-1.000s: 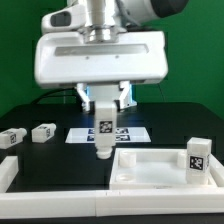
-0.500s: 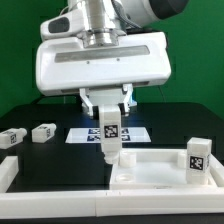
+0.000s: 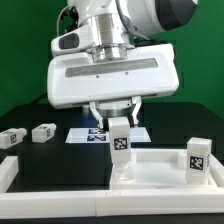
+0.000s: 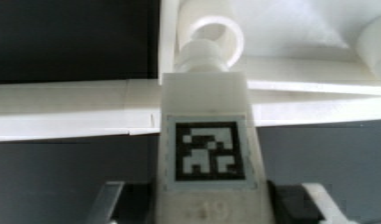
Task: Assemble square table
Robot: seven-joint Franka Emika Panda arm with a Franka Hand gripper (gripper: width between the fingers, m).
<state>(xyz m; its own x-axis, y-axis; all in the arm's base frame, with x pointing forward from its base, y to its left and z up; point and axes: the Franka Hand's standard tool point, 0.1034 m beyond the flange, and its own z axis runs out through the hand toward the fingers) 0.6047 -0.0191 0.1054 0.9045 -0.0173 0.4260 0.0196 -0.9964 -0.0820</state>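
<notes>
1. Nearest the onlooker, a long white border bar (image 3: 55, 205) lay along the table's front edge, below and in front of the gripper. A shorter border bar (image 3: 8, 172) stood well off to the exterior view's left of the gripper.

2. The square tabletop (image 3: 160, 168) lay just behind the front bar. Its near corner sat directly beneath the gripper, and the rest of the slab ran off toward the exterior view's right.

3. The gripper (image 3: 120, 120) hung over that corner, clenched on a leg block (image 3: 120, 145).
   - The leg block was upright, with its tag facing the exterior camera.
   - In the wrist view the fingers (image 4: 116, 200) pressed against both sides of the leg block (image 4: 208, 140).
   - Its lower end met the ring of the corner hole (image 4: 212, 45) in the tabletop (image 4: 80, 105).
   - Whether the block was seated in the hole could not be determined.

4. A second leg block (image 3: 198, 155) stood upright on the slab, well apart from the gripper on the exterior view's right.

5. Two loose leg blocks (image 3: 12, 138) (image 3: 44, 131) lay on the black table, well apart from the gripper on the exterior view's left.

6. The marker board (image 3: 92, 135) lay flat behind the gripper, partly hidden by the held block.

7. A green backdrop (image 3: 20, 60) closed the scene behind the arm.
</notes>
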